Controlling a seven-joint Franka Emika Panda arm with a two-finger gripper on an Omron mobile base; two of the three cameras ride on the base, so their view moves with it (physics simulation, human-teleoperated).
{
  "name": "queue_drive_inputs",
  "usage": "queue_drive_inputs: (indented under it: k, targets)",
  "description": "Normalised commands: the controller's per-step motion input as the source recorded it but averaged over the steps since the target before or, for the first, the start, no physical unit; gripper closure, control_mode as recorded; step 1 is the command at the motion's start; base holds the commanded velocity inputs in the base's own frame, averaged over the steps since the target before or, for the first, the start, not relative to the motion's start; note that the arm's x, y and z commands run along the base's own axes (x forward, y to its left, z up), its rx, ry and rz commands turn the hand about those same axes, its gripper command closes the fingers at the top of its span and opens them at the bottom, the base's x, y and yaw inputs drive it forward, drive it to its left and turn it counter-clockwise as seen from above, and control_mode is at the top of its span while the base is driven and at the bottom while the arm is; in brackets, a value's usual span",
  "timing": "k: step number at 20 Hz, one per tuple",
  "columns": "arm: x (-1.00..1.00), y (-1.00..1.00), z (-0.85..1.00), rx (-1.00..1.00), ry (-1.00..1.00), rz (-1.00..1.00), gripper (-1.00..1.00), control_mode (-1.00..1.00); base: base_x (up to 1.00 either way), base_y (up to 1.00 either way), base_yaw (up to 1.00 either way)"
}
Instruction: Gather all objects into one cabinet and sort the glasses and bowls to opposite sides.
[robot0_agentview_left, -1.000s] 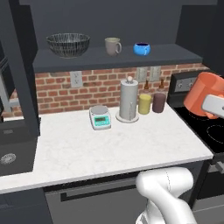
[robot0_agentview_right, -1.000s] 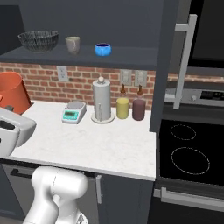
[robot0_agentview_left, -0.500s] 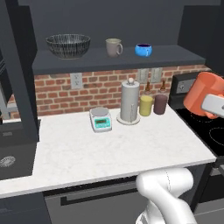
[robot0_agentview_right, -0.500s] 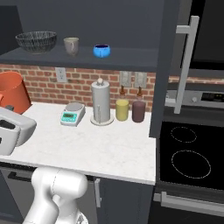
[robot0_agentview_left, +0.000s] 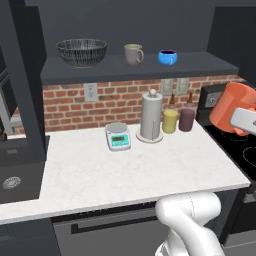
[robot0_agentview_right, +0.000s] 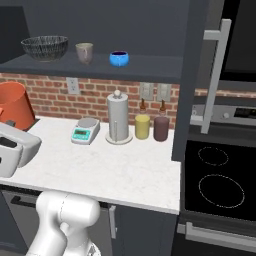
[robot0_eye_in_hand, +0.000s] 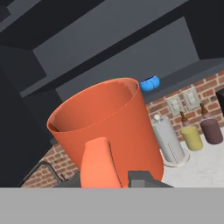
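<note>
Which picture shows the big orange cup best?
The hand view: the orange tumbler is close up, with its open rim and wall plain, shut in the gripper. Both base views catch it at the frame's edge, partly behind the hand.

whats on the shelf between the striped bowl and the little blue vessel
Just the beige mug, standing upright with bare shelf on either side of it, between the striped bowl and the blue vessel. Both base views show it.

On the shelf stand one striped bowl (robot0_agentview_left: 81, 52), one beige mug (robot0_agentview_left: 133, 53) and one blue vessel (robot0_agentview_left: 168, 57). One orange tumbler (robot0_agentview_left: 232, 107), two canisters (robot0_agentview_left: 170, 121) (robot0_agentview_left: 187, 119), one scale (robot0_agentview_left: 118, 136), one paper-towel holder (robot0_agentview_left: 151, 116).
</note>
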Motion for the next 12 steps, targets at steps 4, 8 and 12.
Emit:
queue_drive_inputs:
  k: [4,8,12]
  targets:
    - [0.00,0.00,0.00,0.00,0.00,0.00,1.00,1.00,0.18,0.00,0.00]
    - [0.11,0.00,0.00,0.02,0.00,0.00,1.00,-1.00,0.26,-0.02,0.00]
    - [0.64,-0.15,0.12,0.11,0.00,0.00,1.00,-1.00,0.00,0.00,0.00]
